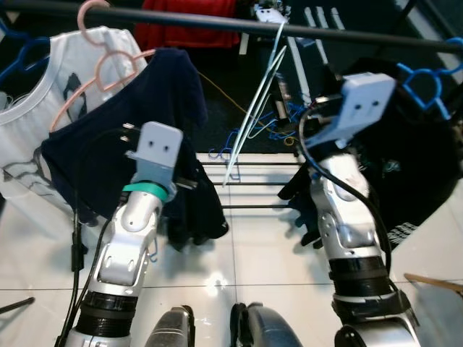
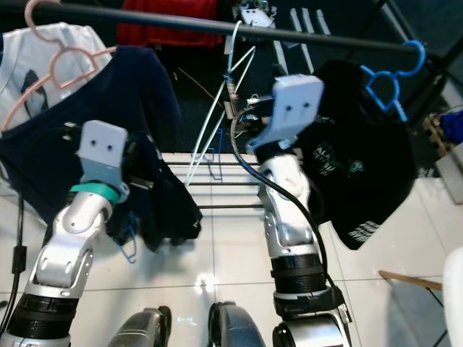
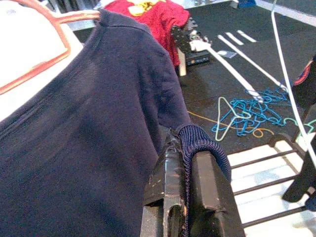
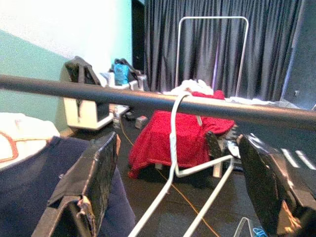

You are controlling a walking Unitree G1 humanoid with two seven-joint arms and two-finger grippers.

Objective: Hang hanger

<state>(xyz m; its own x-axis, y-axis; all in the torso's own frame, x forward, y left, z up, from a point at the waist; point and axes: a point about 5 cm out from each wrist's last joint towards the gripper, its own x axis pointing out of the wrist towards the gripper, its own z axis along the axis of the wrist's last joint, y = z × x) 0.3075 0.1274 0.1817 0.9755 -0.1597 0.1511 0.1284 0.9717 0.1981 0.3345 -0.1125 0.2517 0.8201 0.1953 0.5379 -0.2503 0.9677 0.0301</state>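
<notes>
The right claw point(image 4: 173, 197) stands wide, its fingers either side of the white hanger point(image 4: 173, 148) without touching it. The hanger's hook is already over the dark rail point(image 4: 98, 94), top centre of the head views, so the hanging looks done; what remains is to draw the arm clear. The left claw point(image 3: 190, 182), at centre left, is clamped on a cuff of the navy shirt point(image 3: 89, 138), which hangs on a pink hanger point(image 1: 108, 72) in the upper left.

White hanger point(image 2: 217, 116) on black rail point(image 2: 217, 27). Navy shirt point(image 1: 130, 137) on pink hanger point(image 1: 108, 61); blue hanger point(image 2: 391, 83), black printed shirt point(image 2: 362, 173).
</notes>
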